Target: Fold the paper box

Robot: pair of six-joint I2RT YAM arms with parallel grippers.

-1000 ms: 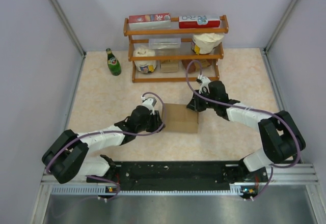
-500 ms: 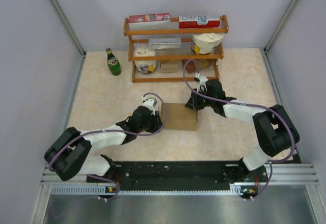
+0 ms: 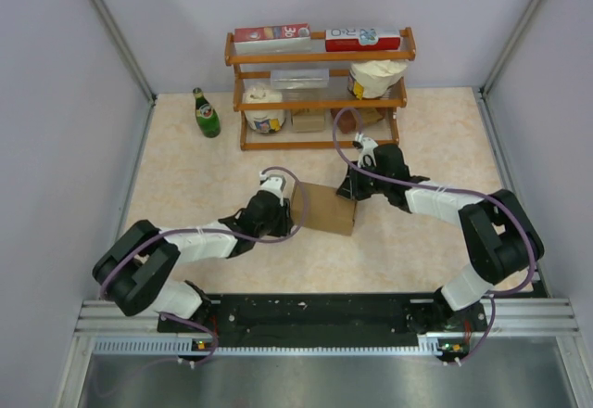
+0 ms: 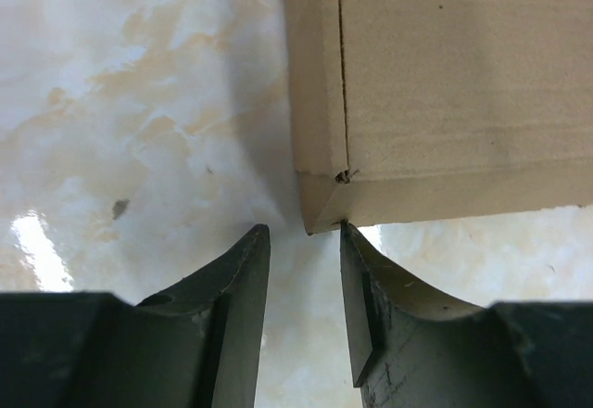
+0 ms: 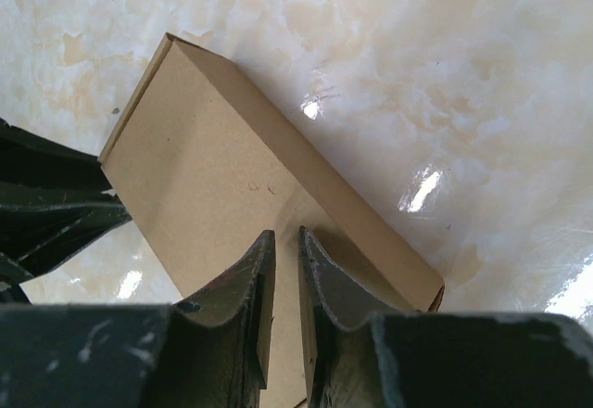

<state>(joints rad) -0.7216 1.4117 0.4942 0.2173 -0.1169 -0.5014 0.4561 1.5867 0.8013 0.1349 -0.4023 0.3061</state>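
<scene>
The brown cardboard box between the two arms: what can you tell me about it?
The plain kraft-brown cardboard box is shallow, rectangular and unprinted, with a seam along one edge. It lies on the marbled beige table, slightly askew. One corner sits at the mouth of the open left end effector. The nearly closed right end effector is at its far right corner; whether it pinches the cardboard is unclear.

Left arm, right arm: black joints, white links, purple cables looping; dark tapered jaws, scuffed.
</scene>
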